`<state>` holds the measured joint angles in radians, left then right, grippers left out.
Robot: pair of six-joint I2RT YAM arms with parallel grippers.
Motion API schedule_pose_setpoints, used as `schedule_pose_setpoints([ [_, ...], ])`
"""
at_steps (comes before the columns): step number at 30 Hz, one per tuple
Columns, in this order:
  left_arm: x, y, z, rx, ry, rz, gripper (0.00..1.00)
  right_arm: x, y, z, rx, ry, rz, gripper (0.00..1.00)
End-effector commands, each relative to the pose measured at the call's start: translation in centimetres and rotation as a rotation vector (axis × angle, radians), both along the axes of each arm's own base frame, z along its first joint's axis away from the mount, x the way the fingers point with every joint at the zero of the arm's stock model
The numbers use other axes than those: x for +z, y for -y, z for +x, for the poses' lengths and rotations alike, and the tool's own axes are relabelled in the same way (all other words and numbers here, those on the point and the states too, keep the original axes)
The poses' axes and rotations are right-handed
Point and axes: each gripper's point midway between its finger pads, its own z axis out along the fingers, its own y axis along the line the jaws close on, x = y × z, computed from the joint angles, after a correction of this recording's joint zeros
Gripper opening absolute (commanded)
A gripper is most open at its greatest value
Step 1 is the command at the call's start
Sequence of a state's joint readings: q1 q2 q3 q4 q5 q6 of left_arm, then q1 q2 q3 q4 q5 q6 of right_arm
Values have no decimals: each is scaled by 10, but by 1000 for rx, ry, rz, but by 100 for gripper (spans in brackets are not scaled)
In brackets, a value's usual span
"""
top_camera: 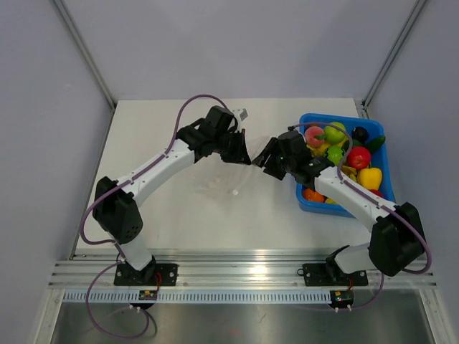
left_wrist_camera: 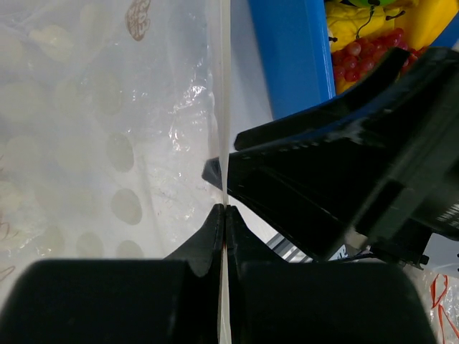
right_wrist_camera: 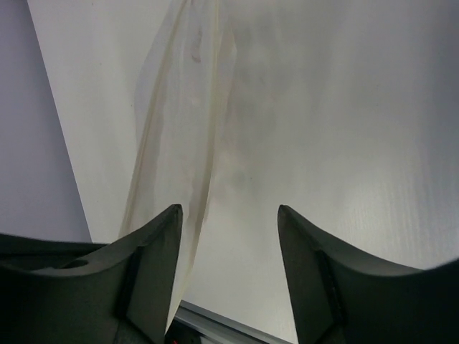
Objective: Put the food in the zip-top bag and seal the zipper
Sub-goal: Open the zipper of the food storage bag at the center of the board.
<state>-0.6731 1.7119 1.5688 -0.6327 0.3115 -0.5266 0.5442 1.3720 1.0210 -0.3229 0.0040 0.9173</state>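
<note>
The clear zip-top bag hangs above the table between my two grippers. My left gripper is shut on the bag's thin edge strip, the zipper, which runs straight up out of the closed left gripper. The crinkly bag wall spreads to the left of it. My right gripper faces the left one closely, and the right gripper stands open with the bag's edge just beside its left finger. The food lies in the blue bin.
The blue bin stands at the right of the table, its wall close behind the grippers. The right arm's black body crowds the left gripper's right side. An aluminium rail runs along the near edge.
</note>
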Motion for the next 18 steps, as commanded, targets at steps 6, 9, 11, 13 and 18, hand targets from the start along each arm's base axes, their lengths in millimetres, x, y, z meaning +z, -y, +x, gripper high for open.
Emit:
schedule_pose_setpoints([
  [6,39,-10,-5,-7,92,-49,0,10,-21,15,50,58,37,17],
  [9,42,-29,2,28,123,-4,0,7,3,15,-18,45,-79,0],
  [11,43,-38,1,25,119,-9,0,9,11,14,-27,46,-126,0],
  [13,45,-46,5,38,110,-24,0,12,14,13,-25,45,-146,0],
  [18,40,-70,20,127,169,94,0,30,15,10,-22,61,-145,0],
])
